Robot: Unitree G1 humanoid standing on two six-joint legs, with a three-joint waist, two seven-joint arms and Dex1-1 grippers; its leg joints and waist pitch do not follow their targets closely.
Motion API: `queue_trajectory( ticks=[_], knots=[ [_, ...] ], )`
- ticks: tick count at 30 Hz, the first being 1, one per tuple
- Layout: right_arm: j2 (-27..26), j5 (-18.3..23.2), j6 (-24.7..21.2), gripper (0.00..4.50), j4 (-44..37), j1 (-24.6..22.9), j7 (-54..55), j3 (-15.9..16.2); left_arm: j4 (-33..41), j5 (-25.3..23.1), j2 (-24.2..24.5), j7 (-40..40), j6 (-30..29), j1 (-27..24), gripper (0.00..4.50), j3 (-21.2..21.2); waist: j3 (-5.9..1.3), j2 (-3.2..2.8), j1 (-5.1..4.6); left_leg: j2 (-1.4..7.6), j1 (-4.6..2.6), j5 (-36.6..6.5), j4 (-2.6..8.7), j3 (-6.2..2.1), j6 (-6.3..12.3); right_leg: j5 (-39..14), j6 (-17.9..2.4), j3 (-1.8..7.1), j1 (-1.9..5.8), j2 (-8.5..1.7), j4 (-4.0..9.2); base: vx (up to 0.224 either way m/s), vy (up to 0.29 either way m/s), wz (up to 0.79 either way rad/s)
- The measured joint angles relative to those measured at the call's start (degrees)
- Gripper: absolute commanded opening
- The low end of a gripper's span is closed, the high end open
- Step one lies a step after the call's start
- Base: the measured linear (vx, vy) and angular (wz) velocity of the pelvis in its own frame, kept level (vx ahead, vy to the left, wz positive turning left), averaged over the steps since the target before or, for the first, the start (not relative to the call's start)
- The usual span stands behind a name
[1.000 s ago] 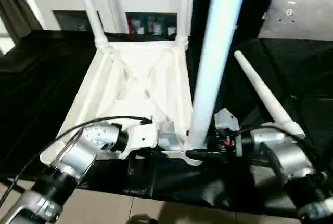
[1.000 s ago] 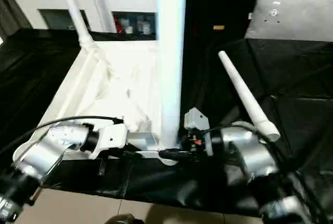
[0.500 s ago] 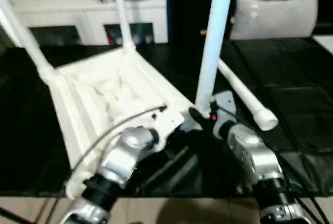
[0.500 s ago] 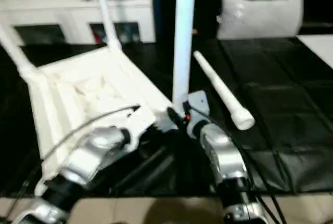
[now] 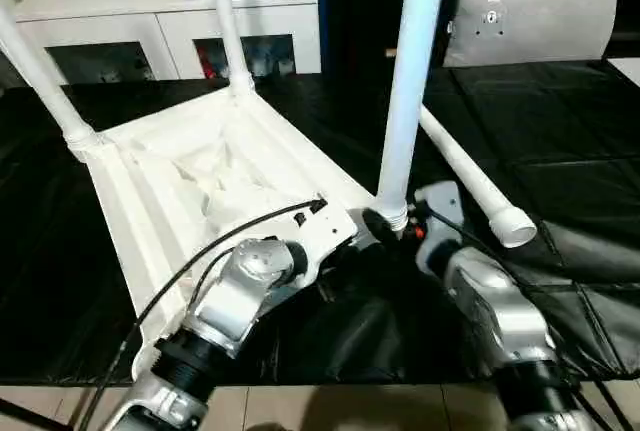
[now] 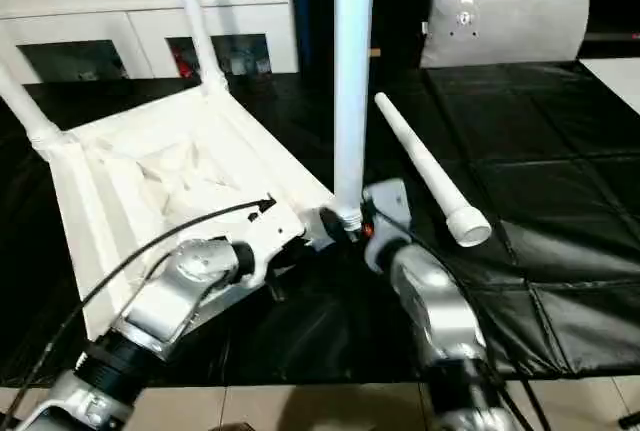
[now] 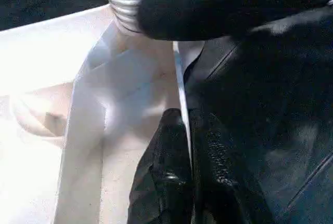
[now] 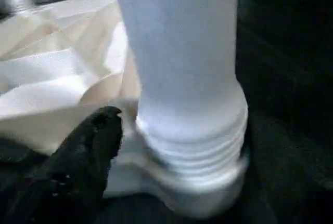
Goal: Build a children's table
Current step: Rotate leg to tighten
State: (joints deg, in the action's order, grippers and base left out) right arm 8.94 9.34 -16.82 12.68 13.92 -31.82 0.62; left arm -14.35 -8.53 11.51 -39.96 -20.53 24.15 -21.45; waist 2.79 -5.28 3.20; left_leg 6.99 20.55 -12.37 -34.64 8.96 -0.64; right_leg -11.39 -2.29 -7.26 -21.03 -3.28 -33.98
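- Left hand pinches the tabletop rim, fingers closed on it.
- Right hand sits at the upright leg base; its gap seems wide, hard to tell.

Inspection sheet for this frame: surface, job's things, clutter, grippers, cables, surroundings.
Surface: black quilted cover.
Job's things: tabletop upside down; three legs upright in corner sockets, near one; fourth leg lying loose.
Clutter: nothing seen.
Grippers: left gripper shut on the tabletop rim; right gripper at the near leg's base, fingers beside it.
Cables: black cable along left forearm.
Surroundings: white cabinet; grey cushion.
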Motion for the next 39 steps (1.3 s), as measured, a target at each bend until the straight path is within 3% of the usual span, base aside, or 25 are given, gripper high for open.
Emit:
queue_trajectory(
  ticks=[7, 13, 16, 20, 28, 39],
  knots=[
    [9.24, 1.00, 0.41, 4.44, -4.62, -3.04, -11.04, 2.63, -0.58, 1.40, 6.18, -6.87, 7.37, 0.14, 0.00, -0.34, -0.01, -0.01, 0.88, 0.01, 0.64, 0.13, 0.02, 0.06, 0.29, -0.13, 0.21, 0.01, -0.40, 0.00, 0.14, 0.007, 0.002, 0.00],
    [17.10, 0.24, 3.99, 4.44, -5.06, -1.32, -19.00, 2.37, -2.39, 2.87, 11.76, -14.86, 14.88, 0.85, 0.00, -0.89, -0.05, 0.02, 1.98, 0.07, 1.39, 0.10, -0.13, 0.12, 0.55, -0.04, -0.14, -0.02, -1.00, -0.02, -0.09, 0.008, 0.002, 0.00],
    [19.83, 0.35, 4.00, 4.44, -5.10, -0.09, -24.50, 4.60, -2.37, 3.63, 13.72, -18.96, 17.29, 0.84, 0.00, -1.57, -0.06, 0.01, 2.59, 0.12, 1.41, 0.09, -0.19, 0.17, 0.57, -0.05, -0.14, -0.06, -1.01, -0.02, -0.09, 0.000, 0.000, 0.00],
    [20.61, 1.15, 4.28, 4.44, -4.93, 0.74, -28.80, 6.73, -2.24, 4.61, 14.94, -22.80, 19.38, 0.75, 0.00, -2.31, -0.07, 0.00, 3.73, 0.16, 1.31, 0.05, -0.43, 0.17, 0.64, -0.03, -0.15, -0.06, -1.02, -0.02, -0.12, 0.000, 0.000, 0.00],
    [21.05, 1.11, 7.23, 4.44, -3.36, 3.90, -33.96, 9.59, -2.89, 5.96, 16.00, -27.62, 22.06, 0.90, 0.00, -3.30, -0.15, 0.24, 4.90, 0.26, 1.27, 0.01, -0.66, 0.37, 0.72, 0.05, -0.19, -0.03, -1.02, -0.05, -0.25, 0.000, 0.000, 0.00],
    [20.00, 1.79, 7.56, 3.78, -1.85, 3.95, -37.09, 11.55, -2.86, 6.21, 16.36, -29.56, 23.48, 0.75, 0.00, -3.87, -0.24, 0.34, 5.29, 0.32, 1.25, 0.01, -0.77, 0.49, 0.72, 0.05, -0.19, -0.01, -1.02, -0.08, -0.38, 0.000, 0.000, 0.00]
  ],
)
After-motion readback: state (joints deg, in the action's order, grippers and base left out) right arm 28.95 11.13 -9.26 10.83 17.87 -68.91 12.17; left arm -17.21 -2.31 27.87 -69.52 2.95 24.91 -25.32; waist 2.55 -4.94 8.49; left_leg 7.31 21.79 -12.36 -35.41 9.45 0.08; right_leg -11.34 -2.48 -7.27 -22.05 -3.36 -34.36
